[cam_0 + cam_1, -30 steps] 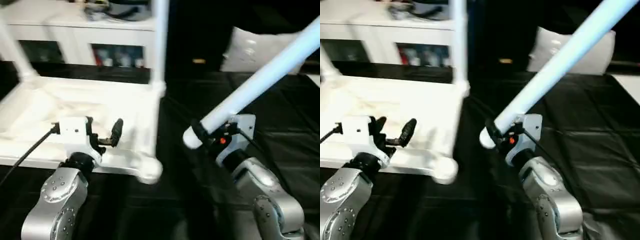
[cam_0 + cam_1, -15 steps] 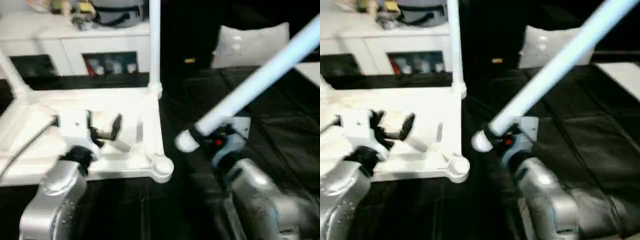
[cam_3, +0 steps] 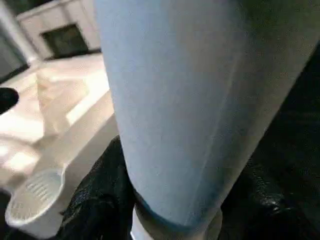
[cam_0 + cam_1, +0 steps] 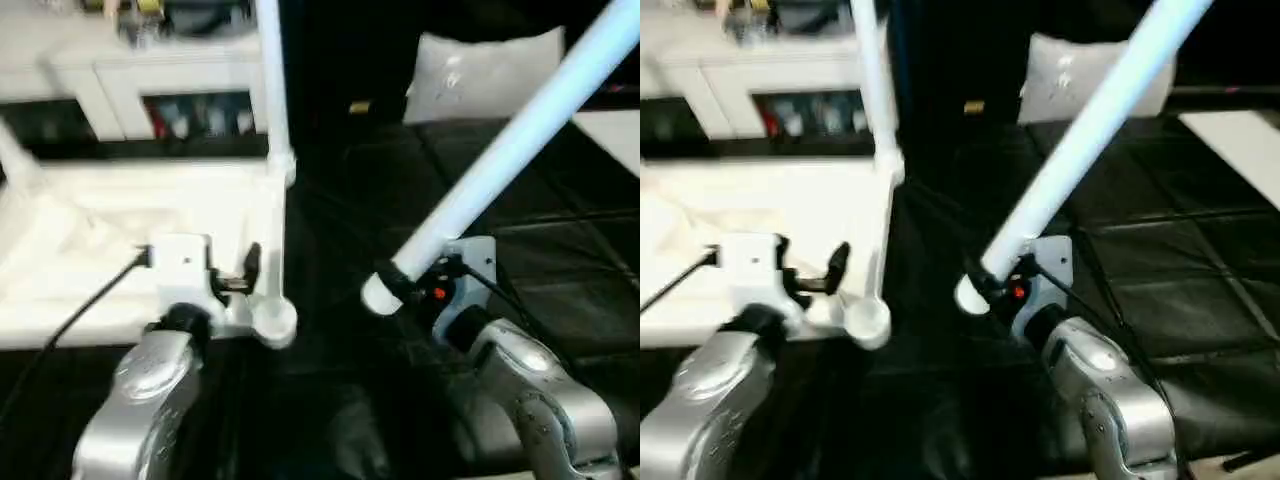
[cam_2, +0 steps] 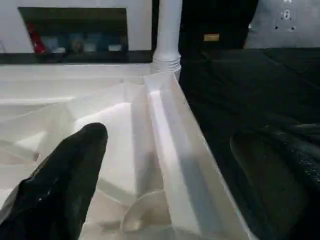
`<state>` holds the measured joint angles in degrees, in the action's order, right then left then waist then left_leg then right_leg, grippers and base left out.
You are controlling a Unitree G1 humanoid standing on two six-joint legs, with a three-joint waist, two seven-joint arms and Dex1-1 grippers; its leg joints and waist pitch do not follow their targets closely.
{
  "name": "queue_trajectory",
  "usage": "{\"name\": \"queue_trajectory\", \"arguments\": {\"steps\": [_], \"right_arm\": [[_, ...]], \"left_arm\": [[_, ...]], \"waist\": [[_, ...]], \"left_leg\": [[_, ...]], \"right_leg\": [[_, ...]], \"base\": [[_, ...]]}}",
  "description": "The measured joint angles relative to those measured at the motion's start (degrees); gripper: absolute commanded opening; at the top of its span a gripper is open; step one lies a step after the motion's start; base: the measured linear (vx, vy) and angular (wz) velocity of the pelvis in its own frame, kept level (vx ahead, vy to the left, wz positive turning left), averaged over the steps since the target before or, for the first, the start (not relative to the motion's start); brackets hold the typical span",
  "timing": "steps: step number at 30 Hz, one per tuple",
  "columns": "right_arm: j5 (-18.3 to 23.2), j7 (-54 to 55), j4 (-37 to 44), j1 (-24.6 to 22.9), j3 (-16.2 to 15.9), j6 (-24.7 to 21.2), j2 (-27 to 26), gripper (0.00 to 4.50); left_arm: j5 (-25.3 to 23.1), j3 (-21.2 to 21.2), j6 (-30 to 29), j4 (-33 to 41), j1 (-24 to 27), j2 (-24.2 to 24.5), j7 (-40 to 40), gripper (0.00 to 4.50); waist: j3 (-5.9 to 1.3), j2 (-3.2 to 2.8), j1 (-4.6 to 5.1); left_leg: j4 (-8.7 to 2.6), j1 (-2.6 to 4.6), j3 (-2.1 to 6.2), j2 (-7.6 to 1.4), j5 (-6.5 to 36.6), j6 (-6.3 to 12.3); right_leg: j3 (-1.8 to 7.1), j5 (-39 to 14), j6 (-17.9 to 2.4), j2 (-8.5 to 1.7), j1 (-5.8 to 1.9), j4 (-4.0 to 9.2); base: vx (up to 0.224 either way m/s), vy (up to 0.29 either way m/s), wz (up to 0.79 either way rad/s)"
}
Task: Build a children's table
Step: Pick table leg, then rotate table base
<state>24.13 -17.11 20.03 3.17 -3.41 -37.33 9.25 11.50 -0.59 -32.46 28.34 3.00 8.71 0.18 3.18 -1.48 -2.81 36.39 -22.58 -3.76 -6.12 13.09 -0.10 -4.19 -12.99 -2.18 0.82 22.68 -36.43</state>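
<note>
The children's table top (image 4: 70,230) lies upside down at the left, ribs up. One leg (image 4: 270,90) stands upright in its far right corner socket, and another leg (image 4: 14,160) rises at the far left. The near right corner socket (image 4: 275,322) is empty. My left gripper (image 4: 810,264) hovers open over the top's near right edge, and that rim (image 5: 175,150) runs between its fingers (image 5: 75,170). My right gripper (image 4: 402,276) is shut on a third leg (image 4: 500,160) near its thick end, holding it slanted up to the right, a little right of the empty socket.
A white cabinet (image 4: 150,80) with glass doors stands behind the table top. A white pillow-like pad (image 4: 480,70) lies at the back right. Black quilted matting (image 4: 560,260) covers the ground, with a white sheet (image 4: 620,130) at the right edge.
The whole view has shifted with the camera. My left gripper now sits closer to the empty near right corner socket. The right gripper keeps the slanted leg as before.
</note>
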Motion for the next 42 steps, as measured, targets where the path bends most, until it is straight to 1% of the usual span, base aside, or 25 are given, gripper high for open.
{"name": "queue_trajectory", "arguments": {"steps": [3,5,6,7,8,9,11,12,13,14,15,16,17,18,19,20,21,22,27,29,30,31,35,39,42], "right_arm": [[0.01,-0.59,0.00,0.01,-1.76,-0.06,-0.03,1.91],[0.00,-1.15,0.00,-0.04,-3.00,-0.09,0.18,1.91],[0.01,-1.59,0.04,-0.15,-3.53,-0.10,0.20,1.91],[-0.02,-2.05,0.20,-0.60,-4.03,-0.09,0.43,1.91],[-0.06,-2.14,0.19,-0.69,-4.32,-0.11,0.52,1.91],[-0.07,-2.20,0.20,-0.70,-4.67,-0.11,0.60,1.91],[-0.18,-2.23,0.20,-0.73,-4.89,-0.05,0.65,1.91],[-0.19,-2.24,0.18,-0.60,-5.06,-0.04,0.30,1.91],[-0.16,-2.24,0.20,-0.44,-5.31,0.28,-0.63,1.91],[-0.17,-2.26,0.32,-0.42,-5.68,0.81,-1.19,1.91],[-0.29,-2.23,0.48,-0.45,-5.79,1.60,-1.02,1.91],[-0.33,-2.20,0.77,-0.29,-5.65,2.01,-0.77,1.91],[-0.36,-2.19,1.22,-0.33,-5.36,2.54,-0.69,1.90],[-0.30,-2.16,1.44,-0.53,-4.21,4.18,-0.76,1.90],[-0.33,-2.05,1.45,-0.35,-2.91,5.14,-0.52,1.90],[-0.34,-1.90,1.46,-0.29,-1.20,6.38,-0.20,1.90],[-0.37,-1.89,1.34,-0.40,-0.28,6.88,-0.02,1.90],[-0.43,-1.96,1.26,-0.46,0.42,7.15,0.11,1.90],[-0.30,-3.08,1.27,-0.67,1.05,9.39,0.72,1.90],[-1.37,-3.35,1.09,-0.67,0.88,11.27,1.34,1.90],[-1.87,-3.63,0.95,-0.68,0.88,12.68,2.00,1.90],[-1.99,-4.19,0.94,-0.70,1.07,12.99,2.55,1.90],[-0.18,-8.36,0.93,-0.94,1.14,9.89,5.79,1.90],[1.06,-12.68,1.06,-1.90,0.82,9.37,8.59,1.90],[1.32,-14.31,1.15,-3.01,0.74,9.99,8.96,1.90]], "left_arm": [[0.01,0.61,0.04,0.35,0.85,0.05,-0.60,4.49],[-0.15,1.04,0.26,0.95,1.61,0.29,-0.58,4.49],[-0.18,1.29,0.45,1.42,2.06,0.57,-0.56,4.49],[-0.06,1.59,0.49,2.01,2.24,0.73,-0.55,4.49],[-0.04,1.80,0.53,2.18,2.32,0.71,-0.54,4.49],[-0.04,2.08,0.53,2.29,2.68,0.73,-0.49,4.49],[0.03,2.19,0.53,2.39,2.92,0.78,-0.61,4.49],[0.04,2.37,0.54,2.42,3.27,1.35,-1.04,4.49],[0.05,2.61,0.55,2.37,3.48,2.18,-1.65,4.49],[0.17,2.97,0.90,2.32,3.25,2.97,-2.69,4.49],[0.65,3.00,1.28,2.36,2.85,3.70,-4.27,4.49],[1.26,2.88,1.43,2.49,2.80,3.89,-5.19,4.49],[1.53,2.68,1.58,2.38,2.73,4.68,-6.65,4.49],[2.54,1.13,2.05,1.33,1.84,7.62,-11.05,4.49],[3.31,-0.48,2.16,0.86,1.36,9.14,-13.82,4.49],[4.05,-1.75,2.56,0.46,1.09,9.72,-16.78,4.49],[4.61,-2.45,2.99,-0.08,0.55,10.57,-19.06,4.49],[4.75,-2.76,3.58,-0.41,0.17,11.52,-21.01,4.49],[4.15,-3.83,11.48,-7.82,-3.71,19.13,-33.36,4.49],[4.43,-4.37,12.69,-10.12,-4.51,21.00,-37.97,4.49],[4.65,-4.87,12.75,-11.23,-5.09,22.01,-40.33,4.31],[4.73,-5.33,12.98,-12.17,-5.73,22.73,-42.25,4.31],[4.67,-8.10,16.01,-20.36,-12.10,26.57,-52.25,4.01],[3.68,-11.10,20.14,-29.12,-17.92,29.03,-61.48,3.75],[2.91,-12.12,22.01,-35.30,-21.03,29.28,-66.51,3.41]], "waist": [[0.01,0.08,-0.59],[0.08,0.14,-0.75],[0.33,0.41,-0.88],[0.59,0.85,-0.66],[0.90,1.01,-0.62],[1.24,1.12,-0.53],[1.97,0.69,-0.31],[2.34,0.33,-0.25],[2.48,-0.13,-0.26],[2.32,0.39,-0.11],[1.86,0.97,0.13],[1.58,1.30,0.35],[1.29,1.76,0.65],[0.65,2.76,0.75],[0.18,2.72,0.45],[-0.21,2.02,0.42],[-0.39,1.69,0.53],[-0.42,1.60,0.61],[-0.36,1.41,0.76],[-0.34,1.40,0.74],[-0.33,1.39,0.77],[-0.30,1.43,0.75],[-0.18,1.56,0.66],[-0.16,1.51,0.61],[-0.13,1.40,0.56]], "left_leg": [[-0.33,0.09,-0.28,-0.85,-0.49,-1.43],[-0.58,0.56,-1.01,-1.32,-0.47,-1.63],[-0.80,0.64,-1.07,-1.23,-0.36,-1.86],[-0.83,0.82,-1.03,-1.20,-0.32,-1.91],[-0.81,1.13,-0.98,-1.20,-0.30,-1.91],[-0.64,1.56,-1.01,-1.26,-0.18,-1.88],[0.45,2.56,-1.25,-2.21,1.32,-1.98],[0.71,3.60,-1.95,-2.95,2.05,-2.39],[0.50,4.12,-1.90,-2.85,2.05,-2.39],[0.51,4.62,-2.06,-2.41,2.11,-2.28],[0.50,4.91,-2.06,-1.92,2.29,-1.97],[0.51,4.96,-2.05,-1.57,2.36,-1.86],[0.54,4.70,-2.15,-0.98,2.37,-1.81],[0.78,3.89,-2.28,-0.28,2.38,-1.79],[0.62,3.36,-2.26,-0.33,2.10,-1.66],[0.38,2.17,-2.26,-0.32,1.45,-2.08],[0.29,1.63,-2.28,-0.31,1.22,-2.02],[0.20,1.48,-2.28,-0.33,1.18,-2.09],[-0.19,1.78,-2.05,-1.18,0.96,-2.76],[-0.19,1.81,-2.12,-1.31,0.94,-3.26],[-0.20,1.85,-2.23,-1.35,0.79,-3.15],[-0.23,1.96,-2.35,-1.40,0.77,-2.99],[-0.71,2.58,-3.23,-1.84,0.41,-2.96],[-0.91,2.58,-3.46,-1.99,0.08,-3.03],[-0.96,2.55,-3.57,-2.09,-0.11,-3.06]], "right_leg": [[-0.87,0.45,-1.24,0.06,-0.24,0.86],[-1.21,0.38,-1.57,-0.11,-0.90,1.45],[-1.94,0.16,-1.69,-0.66,-1.46,1.49],[-3.45,-0.36,-1.60,-1.72,-2.19,1.50],[-4.78,-0.80,-1.38,-2.50,-2.99,1.58],[-6.24,-1.26,-1.04,-3.42,-4.19,1.79],[-9.21,-1.67,-0.51,-4.41,-6.70,3.12],[-9.22,-2.47,-0.02,-4.16,-7.84,3.46],[-8.27,-3.79,0.40,-3.99,-8.20,1.90],[-5.70,-5.03,0.04,-3.66,-7.58,-0.86],[-3.13,-4.95,0.01,-3.57,-6.74,-3.03],[-1.77,-4.67,-0.22,-3.79,-6.27,-2.72],[-0.74,-4.07,-0.05,-4.51,-5.49,-1.55],[0.48,-2.82,3.72,-5.39,-4.61,-0.81],[0.64,-2.70,3.78,-5.23,-4.41,-0.97],[0.71,-2.62,3.75,-5.14,-3.43,-1.06],[0.77,-2.62,3.75,-5.09,-2.83,-1.20],[0.79,-2.63,3.73,-4.99,-2.56,-1.32],[0.51,-2.21,2.97,-4.24,-2.86,-0.29],[0.48,-2.17,2.48,-4.18,-2.86,-0.22],[0.50,-2.20,2.24,-4.19,-2.87,-0.25],[0.54,-2.12,2.10,-4.19,-2.89,-0.27],[0.72,-1.75,1.67,-4.19,-3.16,-0.32],[0.72,-1.69,1.77,-4.19,-3.03,-0.39],[0.72,-1.47,1.40,-4.17,-2.79,-0.47]], "base": [[-0.002,-0.021,0.01],[0.000,0.000,0.00],[0.000,0.000,0.00],[0.001,0.022,0.37],[0.018,0.043,0.65],[0.029,0.032,0.54],[0.012,0.070,0.59],[-0.006,0.081,0.56],[0.038,0.094,0.22],[0.113,0.071,0.11],[0.113,0.071,0.11],[0.108,0.027,0.12],[0.103,-0.019,0.08],[0.103,-0.019,0.08],[0.075,-0.063,0.07],[0.041,-0.059,0.02],[0.041,-0.059,0.02],[0.000,0.000,0.00],[0.000,0.000,0.00],[-0.031,-0.003,-0.02],[-0.061,-0.005,-0.03],[-0.066,-0.003,-0.02],[-0.067,-0.012,-0.02],[-0.029,-0.008,-0.01],[0.000,0.000,0.00]]}}
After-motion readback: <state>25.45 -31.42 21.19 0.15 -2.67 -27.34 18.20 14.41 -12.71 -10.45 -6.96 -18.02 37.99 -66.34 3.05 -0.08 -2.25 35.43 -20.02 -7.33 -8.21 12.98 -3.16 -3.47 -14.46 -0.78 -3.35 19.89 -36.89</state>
